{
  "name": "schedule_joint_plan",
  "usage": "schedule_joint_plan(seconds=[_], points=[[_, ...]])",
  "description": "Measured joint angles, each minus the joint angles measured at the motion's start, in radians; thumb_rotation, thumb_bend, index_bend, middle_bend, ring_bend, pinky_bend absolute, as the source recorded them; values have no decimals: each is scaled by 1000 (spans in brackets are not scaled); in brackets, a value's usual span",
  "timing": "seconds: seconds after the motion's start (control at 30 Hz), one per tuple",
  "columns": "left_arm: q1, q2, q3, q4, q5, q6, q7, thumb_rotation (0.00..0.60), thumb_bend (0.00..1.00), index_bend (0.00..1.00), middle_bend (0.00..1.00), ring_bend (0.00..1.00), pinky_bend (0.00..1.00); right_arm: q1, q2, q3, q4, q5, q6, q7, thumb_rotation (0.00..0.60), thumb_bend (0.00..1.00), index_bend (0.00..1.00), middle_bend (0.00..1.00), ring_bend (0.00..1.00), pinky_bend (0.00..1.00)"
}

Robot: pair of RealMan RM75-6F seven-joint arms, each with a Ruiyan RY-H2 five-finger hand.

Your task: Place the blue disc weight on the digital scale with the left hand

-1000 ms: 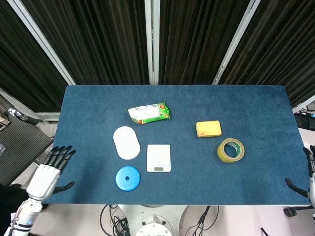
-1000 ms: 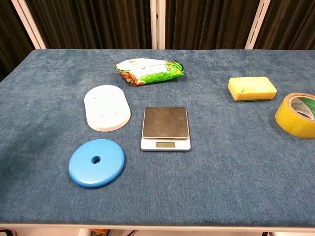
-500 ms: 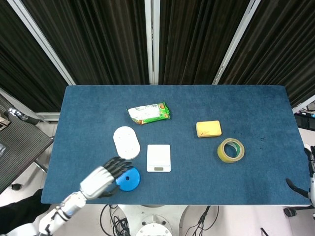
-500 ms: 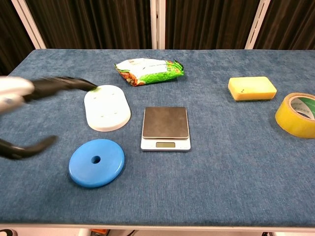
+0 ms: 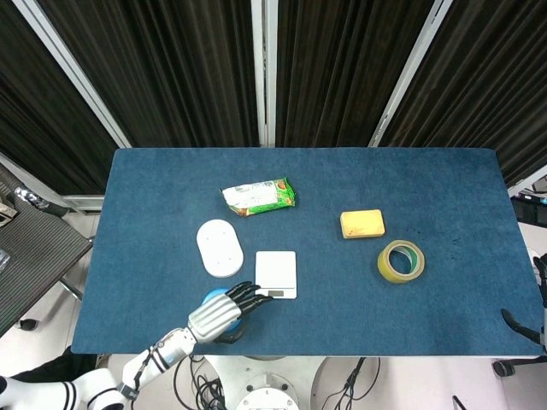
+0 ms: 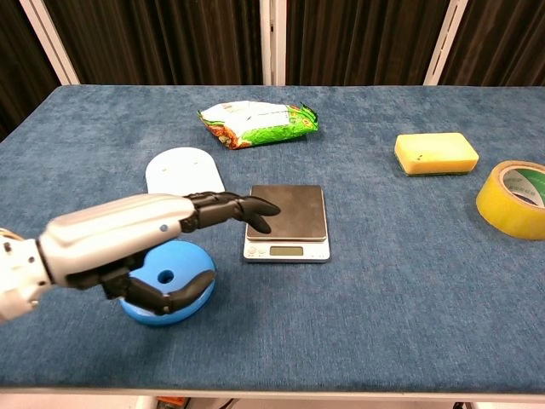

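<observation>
The blue disc weight (image 6: 184, 258) lies flat near the table's front edge, left of the digital scale (image 6: 286, 213). My left hand (image 6: 136, 240) is over the disc and covers most of it, its fingers (image 6: 243, 208) stretched towards the scale's near left corner. The thumb (image 6: 174, 292) curves apart below, in front of the disc. Nothing is held. Whether the hand touches the disc cannot be told. From the head view, only a blue sliver of the disc (image 5: 211, 297) shows behind the left hand (image 5: 224, 314), beside the scale (image 5: 275, 274). My right hand (image 5: 538, 318) hovers well above the far right edge, fingers apart.
A white oval plate (image 6: 181, 167) lies just behind the disc. A green snack bag (image 6: 255, 122) is further back. A yellow sponge (image 6: 435, 153) and a roll of yellow tape (image 6: 513, 198) sit on the right side of the blue table (image 6: 383, 290).
My left hand has swept in from the table's left edge to above the blue disc, fingers now reaching towards the scale. The disc and the right hand have not moved.
</observation>
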Motion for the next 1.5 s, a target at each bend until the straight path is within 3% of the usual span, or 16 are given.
schedule_joint_plan(seconds=[0.43,1.5], points=[[-32,-56,-5,81,-75,-34,65,600,581,42,137,0,0,3,2,16,4,24,-20,8,600,122,0,0,0,0],[-43,-68,30,109,-154,-37,81,600,579,41,146,0,0,3,-4,17,17,31,-45,15,600,124,0,0,0,0]])
